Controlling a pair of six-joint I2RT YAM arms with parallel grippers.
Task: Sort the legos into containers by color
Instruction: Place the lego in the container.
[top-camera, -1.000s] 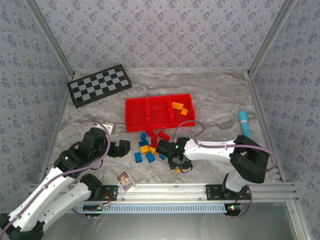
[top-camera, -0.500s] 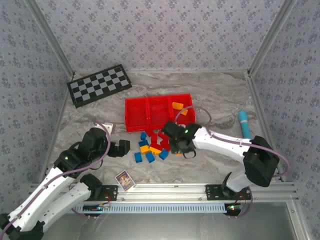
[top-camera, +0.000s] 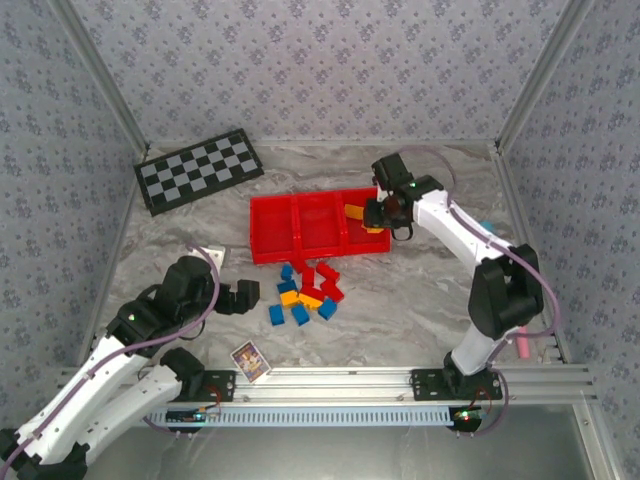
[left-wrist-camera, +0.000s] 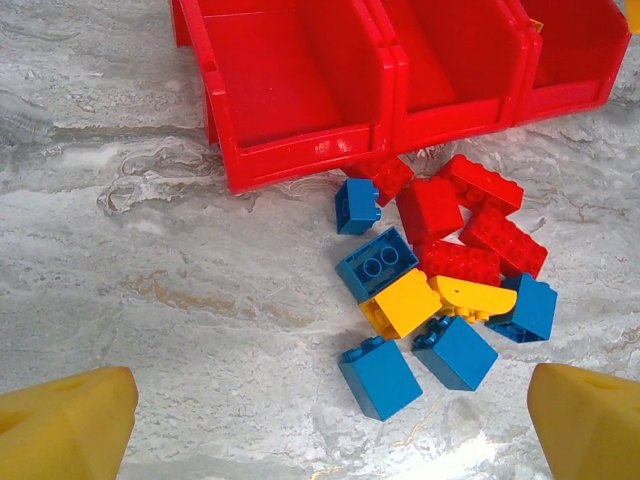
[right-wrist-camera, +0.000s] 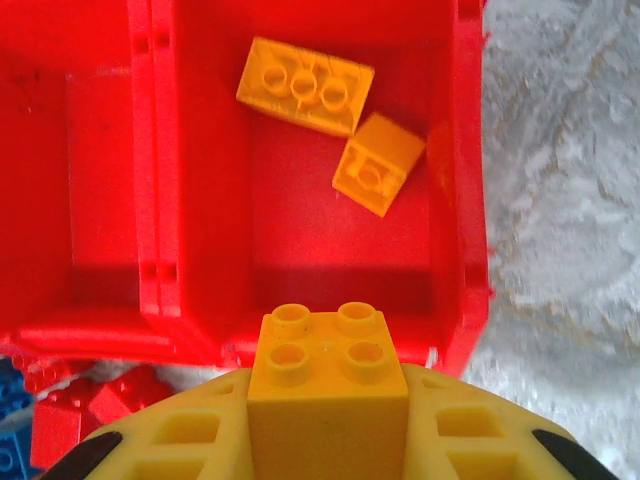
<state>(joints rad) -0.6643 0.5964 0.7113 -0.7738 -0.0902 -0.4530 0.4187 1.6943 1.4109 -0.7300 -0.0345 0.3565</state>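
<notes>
Stillness marks the left side: the left gripper (top-camera: 248, 295) hovers well above the grey marbled tabletop (top-camera: 420, 300) just as a second ago. Its yellow fingers are spread wide with nothing between them. To its right lies the heap of loose blue, red and orange-yellow plastic bricks (left-wrist-camera: 440, 260), touching the front wall of the bright red three-compartment plastic tray (top-camera: 272, 228).

Further right, the right gripper (top-camera: 378, 214) has swung up from the heap's near edge. It now hangs over the tray's right-hand compartment (right-wrist-camera: 340, 240), clamped on a square orange-yellow four-stud brick (right-wrist-camera: 322, 375). Two orange-yellow bricks (right-wrist-camera: 305, 85) already lie in that compartment.

The carry looks finished, so letting go here would make three of that colour sorted. The blue and red bricks are all still on the table.
</notes>
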